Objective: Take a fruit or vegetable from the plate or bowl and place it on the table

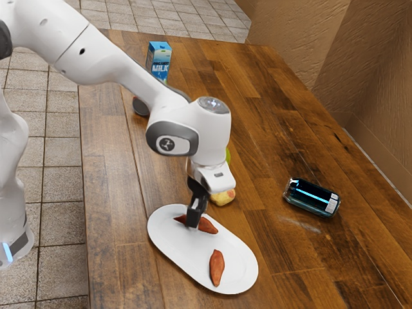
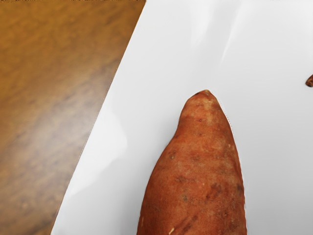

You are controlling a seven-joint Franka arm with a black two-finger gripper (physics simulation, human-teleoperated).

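While your gripper (image 1: pixel 195 215) sits at the sweet potato (image 1: pixel 208 225), twelve o'clock on the plate (image 1: pixel 185 256), you can't tell whether it's gripping; lifting and table (image 1: pixel 116 257) placement are left.

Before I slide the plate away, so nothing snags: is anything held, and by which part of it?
Cannot be told: the pincer is down at the middle of one sweet potato; whether it grips is unclear.
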